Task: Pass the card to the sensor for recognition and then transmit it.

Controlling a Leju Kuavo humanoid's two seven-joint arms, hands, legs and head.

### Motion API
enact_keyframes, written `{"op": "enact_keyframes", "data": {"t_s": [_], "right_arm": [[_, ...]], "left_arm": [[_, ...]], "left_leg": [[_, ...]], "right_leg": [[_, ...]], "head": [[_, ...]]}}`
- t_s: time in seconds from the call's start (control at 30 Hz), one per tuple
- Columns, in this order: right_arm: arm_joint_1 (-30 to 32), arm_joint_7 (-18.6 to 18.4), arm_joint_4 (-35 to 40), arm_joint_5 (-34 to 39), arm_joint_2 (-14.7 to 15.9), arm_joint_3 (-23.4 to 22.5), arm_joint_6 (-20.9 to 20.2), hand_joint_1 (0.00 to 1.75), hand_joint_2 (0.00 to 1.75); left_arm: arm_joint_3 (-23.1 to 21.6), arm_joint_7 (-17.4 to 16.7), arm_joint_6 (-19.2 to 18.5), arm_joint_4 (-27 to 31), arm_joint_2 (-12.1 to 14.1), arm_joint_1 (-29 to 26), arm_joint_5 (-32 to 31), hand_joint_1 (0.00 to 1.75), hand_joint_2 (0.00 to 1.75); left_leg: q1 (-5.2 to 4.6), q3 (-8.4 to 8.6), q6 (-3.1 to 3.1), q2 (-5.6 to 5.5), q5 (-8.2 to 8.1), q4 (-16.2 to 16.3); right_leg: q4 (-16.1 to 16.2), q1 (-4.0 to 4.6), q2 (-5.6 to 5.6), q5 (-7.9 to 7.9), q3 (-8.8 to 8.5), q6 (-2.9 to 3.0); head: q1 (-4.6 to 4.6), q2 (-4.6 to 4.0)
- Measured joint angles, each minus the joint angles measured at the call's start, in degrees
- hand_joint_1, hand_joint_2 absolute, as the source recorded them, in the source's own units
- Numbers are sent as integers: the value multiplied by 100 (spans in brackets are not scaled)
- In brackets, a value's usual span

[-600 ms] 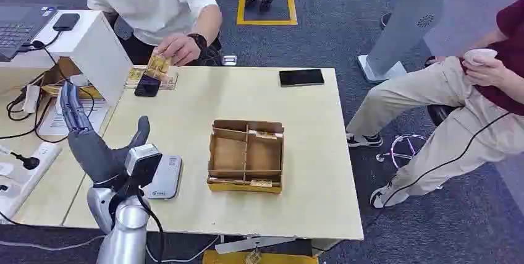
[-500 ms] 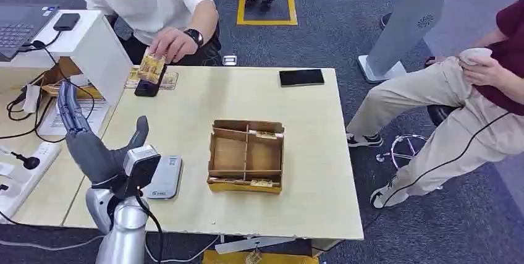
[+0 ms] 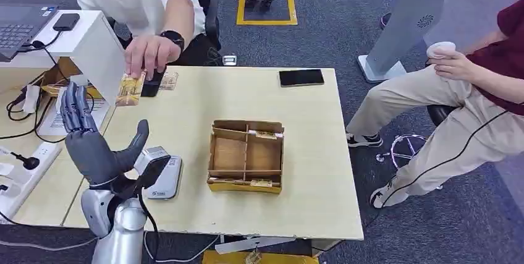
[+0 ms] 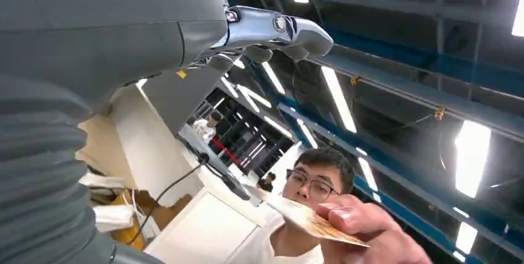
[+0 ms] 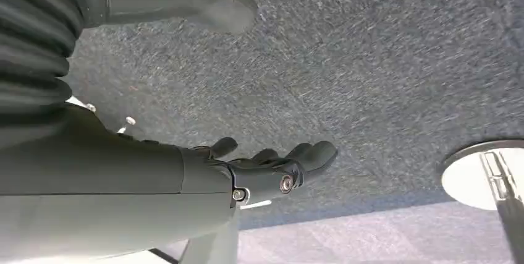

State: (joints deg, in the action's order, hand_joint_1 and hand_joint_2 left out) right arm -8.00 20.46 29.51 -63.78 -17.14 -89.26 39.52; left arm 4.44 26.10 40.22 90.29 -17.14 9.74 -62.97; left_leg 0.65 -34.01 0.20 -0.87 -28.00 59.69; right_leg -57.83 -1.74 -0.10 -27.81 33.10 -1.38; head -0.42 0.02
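Evidently the task had barely begun: the robot's grey left hand point(image 3: 92, 146) was raised with fingers spread and nothing in it, over the table edge just left of the flat grey card sensor point(image 3: 162, 177). The thin yellowish card point(image 3: 130, 89) was pinched in a person's hand point(image 3: 145, 57), beyond the sensor. Receiving, scanning and passing on all remained. The right hand point(image 5: 272, 168) hung over carpet, holding nothing.

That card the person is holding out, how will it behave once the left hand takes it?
The card looks thin and flat, so probably light and slightly bendy. Its glossy face may slip in a loose pinch. The left hand is raised with its fingers spread, holding nothing.
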Motion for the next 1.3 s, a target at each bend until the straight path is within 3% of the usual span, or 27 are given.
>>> {"op": "enact_keyframes", "data": {"t_s": [0.13, 0.4, 0.43, 0.47, 0.5, 0.53, 0.9, 1.3], "right_arm": [[-5, 30, -61, -89, 20, 0, 0, 0, 175], [-10, 94, -199, -155, 72, 0, 0, 0, 175], [-15, 103, -207, -157, 74, 0, 0, 0, 175], [-19, 103, -223, -160, 79, 0, 0, 0, 175], [-21, 103, -232, -164, 83, 0, 0, 0, 175], [-25, 103, -240, -170, 85, 2, 0, 0, 175], [-40, 103, -291, -179, 114, 0, 0, 0, 175], [-44, 103, -323, -179, 122, 0, 0, 0, 175]], "left_arm": [[61, -161, 0, -44, 6, 0, -694, 0, 175], [140, -365, 0, -179, 0, 76, -1331, 0, 175], [140, -409, 0, -203, -2, 101, -1361, 12, 175], [142, -441, 0, -238, -4, 133, -1379, 12, 175], [142, -485, 0, -288, -7, 176, -1388, 141, 175], [142, -527, 0, -348, -9, 236, -1374, 175, 175], [144, -640, 0, -785, -79, 519, -1226, 175, 175], [144, -546, 0, -813, -83, 528, -987, 175, 175]], "left_leg": [[0, 1, 0, 2, 0, 0], [0, 2, 0, 2, 0, 0], [0, 3, 0, 3, 0, 0], [0, 3, 0, 3, 0, 0], [0, 3, 0, 3, 0, 0], [0, 3, 0, 2, 0, 0], [0, 3, 0, 3, 0, 0], [0, 3, 0, 3, 0, 0]], "right_leg": [[0, 0, 2, 0, 0, 0], [0, 0, 2, 0, 0, 0], [0, 0, 3, 0, 1, 0], [0, 0, 3, 0, 1, 0], [0, 0, 3, 0, 1, 0], [0, 0, 2, 0, 1, 0], [0, 0, 5, 0, 2, 0], [0, 0, 5, 0, 1, 0]], "head": [[2, 0], [0, 0], [2, 0], [0, -2], [2, 0], [0, 0], [2, 0], [2, 0]]}}
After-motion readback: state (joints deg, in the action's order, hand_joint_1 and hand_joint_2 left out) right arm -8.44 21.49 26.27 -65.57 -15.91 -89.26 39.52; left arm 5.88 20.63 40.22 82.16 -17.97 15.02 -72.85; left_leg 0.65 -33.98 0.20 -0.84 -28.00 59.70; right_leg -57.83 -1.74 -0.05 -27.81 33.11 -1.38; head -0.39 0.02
